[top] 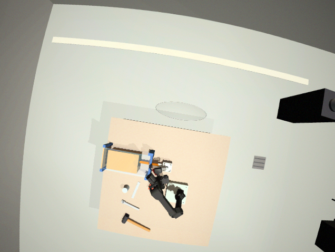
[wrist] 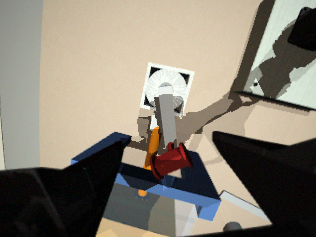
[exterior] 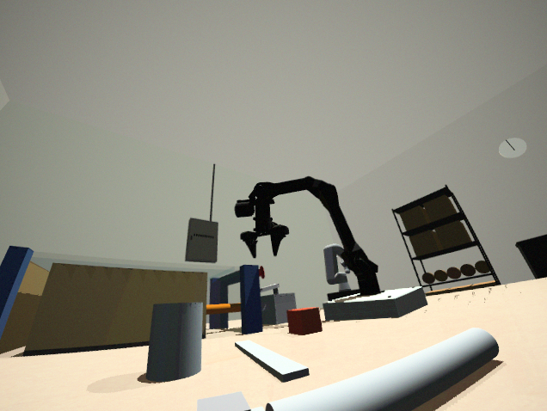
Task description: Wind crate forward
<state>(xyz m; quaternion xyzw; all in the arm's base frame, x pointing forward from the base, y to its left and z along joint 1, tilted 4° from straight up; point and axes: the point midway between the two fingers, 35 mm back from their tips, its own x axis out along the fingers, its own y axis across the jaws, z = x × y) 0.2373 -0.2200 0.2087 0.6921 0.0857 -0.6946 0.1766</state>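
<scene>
The tan crate (top: 122,161) (exterior: 119,304) sits flat inside the clear-panelled cubby, with a gap between its front and the blue frame (top: 150,162) (exterior: 251,300) (wrist: 207,210) at the mouth. An orange strap (top: 145,162) (exterior: 218,308) (wrist: 153,144) runs under the frame's top bar towards the winch (top: 167,168) (exterior: 283,307) (wrist: 188,81). The grey crank handle (wrist: 167,121) is on top of the winch, its arm pointing to the frame. Its red knob (exterior: 261,272) (wrist: 172,161) stands near the top bar. My gripper (exterior: 264,256) (wrist: 167,140) is open and empty, pointing down above the handle.
A red block (exterior: 304,321) sits near the arm's base plate (top: 176,200) (exterior: 362,310). A grey cylinder (top: 125,189) (exterior: 175,342), a flat white bar (top: 136,189) (exterior: 272,358), a wrench (top: 130,205) and a hammer (top: 138,224) lie or stand farther out on the bench.
</scene>
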